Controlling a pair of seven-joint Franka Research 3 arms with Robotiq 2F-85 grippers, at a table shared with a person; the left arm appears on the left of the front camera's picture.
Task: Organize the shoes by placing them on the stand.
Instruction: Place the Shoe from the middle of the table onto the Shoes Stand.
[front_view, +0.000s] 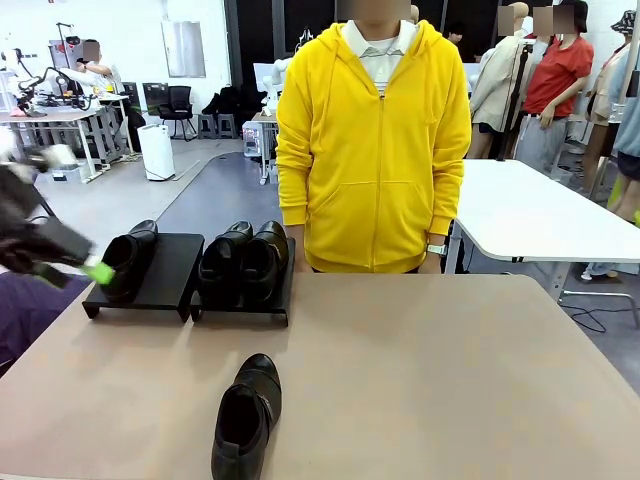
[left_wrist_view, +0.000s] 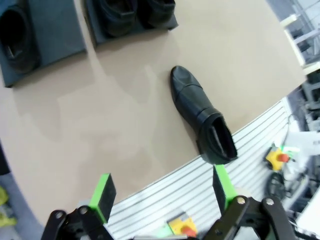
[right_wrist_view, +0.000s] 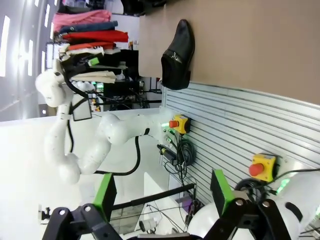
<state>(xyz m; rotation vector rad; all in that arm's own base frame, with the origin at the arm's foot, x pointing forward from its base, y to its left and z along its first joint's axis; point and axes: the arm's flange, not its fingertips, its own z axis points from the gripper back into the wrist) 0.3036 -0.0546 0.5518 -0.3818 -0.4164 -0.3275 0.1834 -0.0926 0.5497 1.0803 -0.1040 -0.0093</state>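
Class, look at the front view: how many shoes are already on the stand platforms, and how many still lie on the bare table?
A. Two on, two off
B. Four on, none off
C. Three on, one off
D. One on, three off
C: one shoe sits on the left platform, a pair on the right platform, and one loose shoe lies on the table.

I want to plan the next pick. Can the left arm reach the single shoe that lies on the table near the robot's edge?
Probably yes. The left gripper is open and holds nothing, and the loose shoe lies alone on the bare table below it, with nothing between them. The shoe lies slantwise to the fingers, so the wrist may need turning.
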